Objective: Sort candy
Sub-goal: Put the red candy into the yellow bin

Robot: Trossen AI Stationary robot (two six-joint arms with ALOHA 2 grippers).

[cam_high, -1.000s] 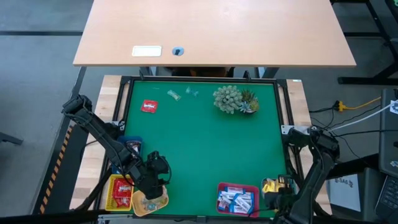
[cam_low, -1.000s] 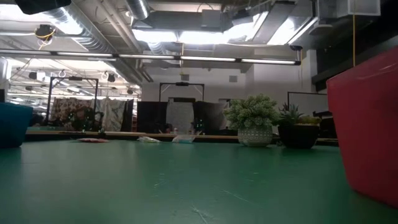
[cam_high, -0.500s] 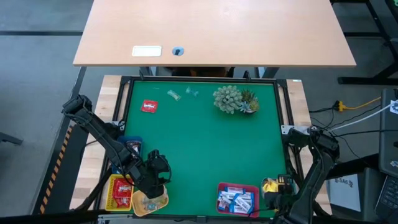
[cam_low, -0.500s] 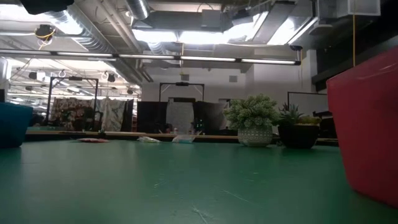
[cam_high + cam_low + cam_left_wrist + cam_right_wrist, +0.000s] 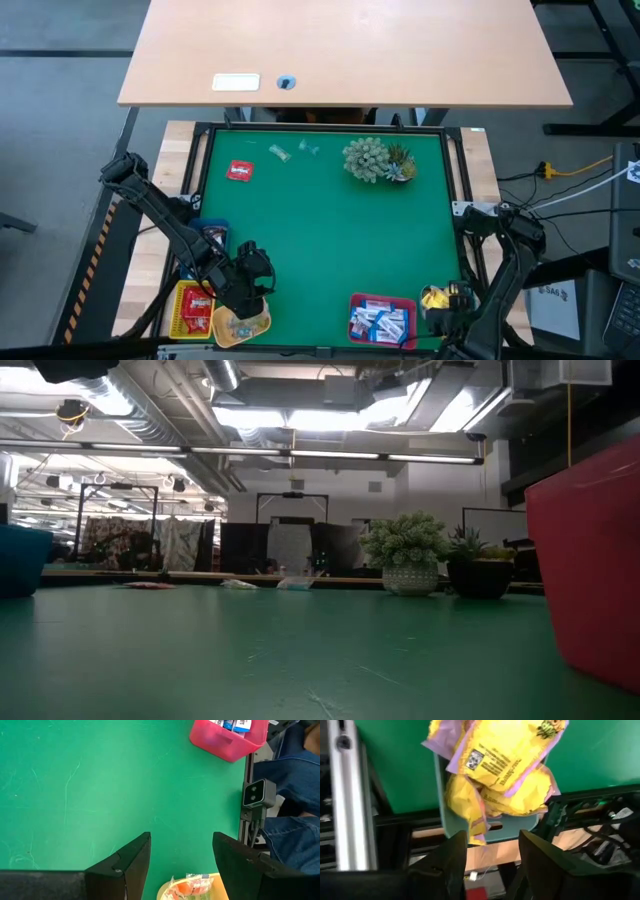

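Note:
Loose candy lies at the far left of the green mat: a red sweet (image 5: 240, 171) and two clear ones (image 5: 280, 152) (image 5: 308, 148). My left gripper (image 5: 180, 865) is open and hovers over an orange tray (image 5: 240, 326) of clear-wrapped sweets (image 5: 192, 887) at the near left. My right gripper (image 5: 492, 855) is open at the near right corner. It stands just before a grey-green tray (image 5: 440, 785) heaped with yellow-wrapped candy (image 5: 495, 765). One wrapper's lower corner (image 5: 476, 836) hangs close beside a finger. Nothing sits between either pair of fingers.
A yellow tray of red sweets (image 5: 190, 308) and a blue tray (image 5: 212, 236) stand by the left arm. A pink tray of blue-and-white sweets (image 5: 381, 320) sits at the near edge. A potted spiky plant (image 5: 378, 160) stands at the far side. The mat's middle (image 5: 330, 240) is bare.

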